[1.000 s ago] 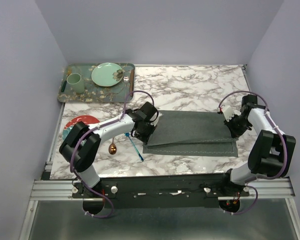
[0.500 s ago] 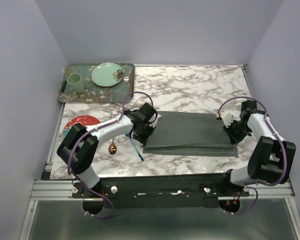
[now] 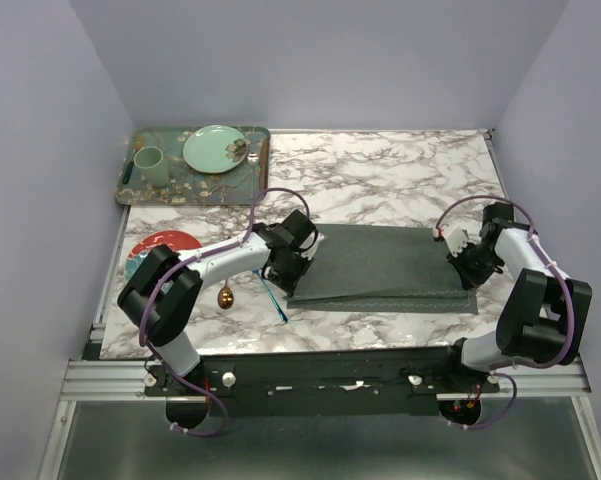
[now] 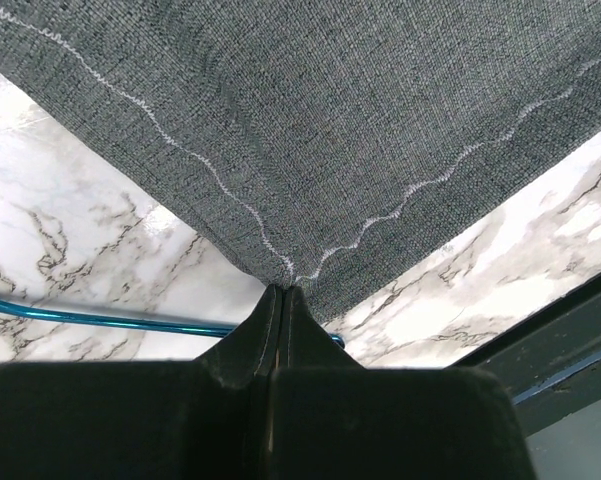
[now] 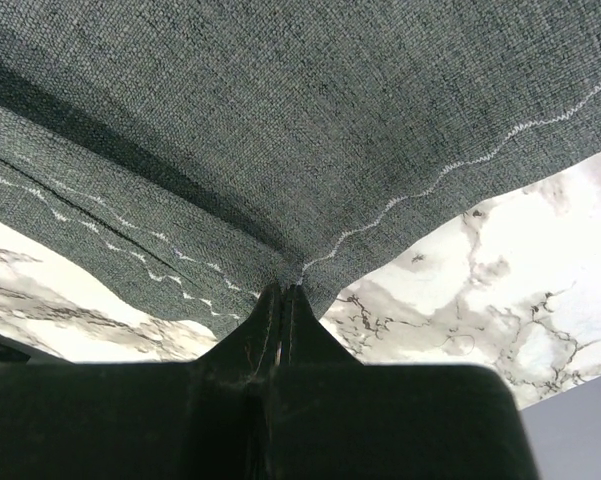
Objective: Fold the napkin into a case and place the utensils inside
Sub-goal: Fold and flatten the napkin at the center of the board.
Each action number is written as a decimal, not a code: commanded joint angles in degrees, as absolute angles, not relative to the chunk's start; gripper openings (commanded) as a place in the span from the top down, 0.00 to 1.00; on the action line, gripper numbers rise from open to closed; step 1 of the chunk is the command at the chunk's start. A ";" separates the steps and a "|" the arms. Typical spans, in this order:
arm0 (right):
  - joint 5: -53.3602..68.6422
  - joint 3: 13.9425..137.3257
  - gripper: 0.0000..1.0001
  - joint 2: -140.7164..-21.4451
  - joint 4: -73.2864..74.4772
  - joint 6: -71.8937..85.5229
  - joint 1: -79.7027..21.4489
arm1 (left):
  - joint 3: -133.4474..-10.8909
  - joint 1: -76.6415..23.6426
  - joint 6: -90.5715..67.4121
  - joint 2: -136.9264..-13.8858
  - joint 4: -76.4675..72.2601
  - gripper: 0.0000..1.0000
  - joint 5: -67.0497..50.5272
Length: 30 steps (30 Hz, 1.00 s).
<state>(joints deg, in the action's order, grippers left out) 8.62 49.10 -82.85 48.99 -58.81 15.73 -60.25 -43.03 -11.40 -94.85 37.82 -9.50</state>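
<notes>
Both pairs of jaws are shut, each pinching a corner of the napkin (image 3: 390,265). In the left wrist view the left jaws meet on the corner where two wavy stitched borders join. In the right wrist view the right jaws nip the matching corner at the other end.

Under the right jaws, further layers of the dark grey cloth (image 5: 280,120) lie on the marble table (image 3: 380,180), their stitch lines running out to one side. The held corners therefore seem to belong to an upper flap, and the step in hand looks like a lengthwise fold towards the narrow case.

To do it well, both arms should carry their corners at the same pace and height. The edge between the two pairs of jaws should be kept lightly taut and set parallel to the border below. The flap should be lowered flat before either grip lets go, or the fold may skew.

The blue fork (image 3: 273,298) lies just beside the left jaws, partly under them in the left wrist view (image 4: 80,318). A low sweep could drag it. The copper spoon (image 3: 225,296) lies a little further out on that side.

Beyond are a red plate (image 3: 165,245) and, well apart, the patterned tray (image 3: 180,192).
</notes>
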 commanded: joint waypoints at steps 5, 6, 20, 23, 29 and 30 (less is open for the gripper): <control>7.47 49.92 0.60 -81.92 49.92 -61.79 17.14 | -59.85 -43.77 -10.02 -94.92 38.93 0.83 -9.93; 7.99 50.36 0.51 -81.57 50.62 -61.61 17.14 | -60.11 -43.77 -9.93 -94.23 39.37 0.77 -9.67; 20.74 67.14 0.26 -86.56 63.45 -50.55 17.14 | -65.30 -38.85 -0.98 -88.59 39.29 0.26 -18.46; 21.71 69.17 0.31 -91.04 63.90 -48.26 17.05 | -67.67 -38.85 1.21 -92.63 38.59 0.30 -18.37; 20.83 68.73 0.39 -98.16 58.54 -43.95 17.05 | -72.41 -38.41 2.72 -102.64 37.53 0.48 -17.84; 20.92 68.47 0.40 -99.13 57.58 -42.99 17.05 | -73.03 -37.80 3.07 -104.74 37.36 0.50 -18.02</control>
<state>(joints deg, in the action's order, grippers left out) 19.40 68.36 -95.31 60.49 -47.75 16.73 -69.60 -38.70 0.01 -98.32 37.93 -16.14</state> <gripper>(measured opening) 0.629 0.551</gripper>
